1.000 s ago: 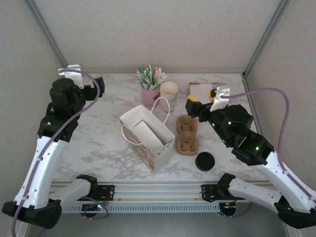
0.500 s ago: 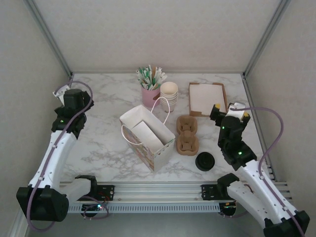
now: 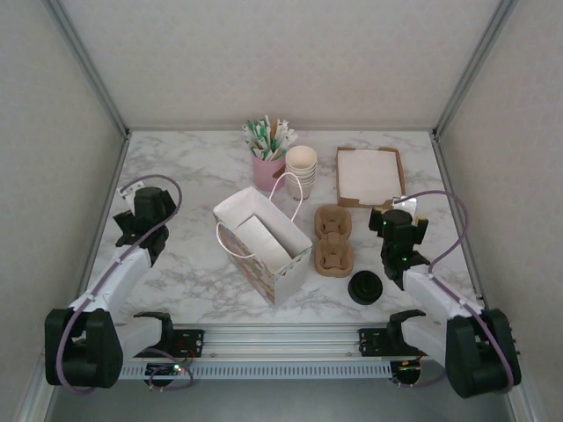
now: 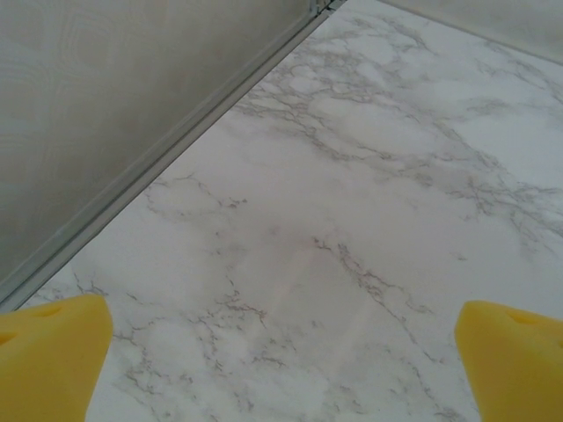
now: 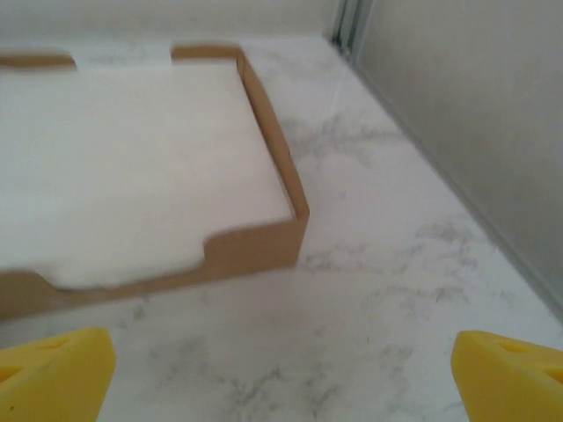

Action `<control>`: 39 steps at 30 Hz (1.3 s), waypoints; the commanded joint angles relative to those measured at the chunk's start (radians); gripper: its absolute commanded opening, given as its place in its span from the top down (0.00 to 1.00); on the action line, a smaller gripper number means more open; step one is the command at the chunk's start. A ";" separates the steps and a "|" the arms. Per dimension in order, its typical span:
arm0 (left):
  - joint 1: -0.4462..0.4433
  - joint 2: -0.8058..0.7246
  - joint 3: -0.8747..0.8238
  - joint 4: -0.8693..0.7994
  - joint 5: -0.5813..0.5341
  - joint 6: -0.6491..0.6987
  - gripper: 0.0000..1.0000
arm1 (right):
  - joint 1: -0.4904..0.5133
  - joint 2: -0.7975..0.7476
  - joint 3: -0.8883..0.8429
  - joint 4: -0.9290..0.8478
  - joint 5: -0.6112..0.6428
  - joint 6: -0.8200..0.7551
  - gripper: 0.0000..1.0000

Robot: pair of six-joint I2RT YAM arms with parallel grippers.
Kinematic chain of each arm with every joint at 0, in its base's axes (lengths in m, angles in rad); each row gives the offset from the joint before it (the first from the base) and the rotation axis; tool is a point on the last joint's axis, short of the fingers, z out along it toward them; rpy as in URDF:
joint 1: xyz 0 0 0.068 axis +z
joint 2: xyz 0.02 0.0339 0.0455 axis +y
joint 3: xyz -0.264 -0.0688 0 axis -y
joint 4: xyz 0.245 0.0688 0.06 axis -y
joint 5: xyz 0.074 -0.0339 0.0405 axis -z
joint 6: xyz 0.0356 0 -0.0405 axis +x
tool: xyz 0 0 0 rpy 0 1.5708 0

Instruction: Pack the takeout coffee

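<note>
Top external view puts the white paper bag (image 3: 290,274) at the middle of the marble table (image 3: 193,167), its mouth open upward and a pale flat insert showing inside. Just right of the bag lies the brown pulp carrier (image 3: 334,239), its wells empty. A round black lid lies on the marble toward the near edge, just right of the carrier's near end and close beside my right arm. The carrier's near end lies partly between it and the bag.

Behind the bag stand a pink cup of straws (image 3: 268,169) and, just beside it, a stack of cream cups (image 3: 302,165). A cardboard tray (image 3: 339,180) with a white filling sits at the far right.

My left gripper (image 4: 281,356) has its yellow fingers (image 4: 48,356) spread wide over bare marble near the left wall, with nothing between them. My right gripper (image 5: 281,374) is spread just as wide and empty, facing the tray's near corner.
</note>
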 commanded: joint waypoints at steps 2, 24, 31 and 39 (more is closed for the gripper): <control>0.003 0.005 -0.088 0.147 -0.031 0.036 0.00 | -0.041 0.109 -0.031 0.202 -0.020 0.006 0.01; -0.023 0.353 -0.249 0.896 0.102 0.180 0.00 | -0.081 0.411 0.024 0.530 -0.290 -0.134 0.05; -0.053 0.446 -0.250 0.984 0.181 0.254 0.00 | -0.112 0.425 0.042 0.501 -0.372 -0.126 0.02; -0.006 0.425 -0.210 0.862 0.268 0.216 0.00 | -0.158 0.462 0.031 0.541 -0.479 -0.108 0.01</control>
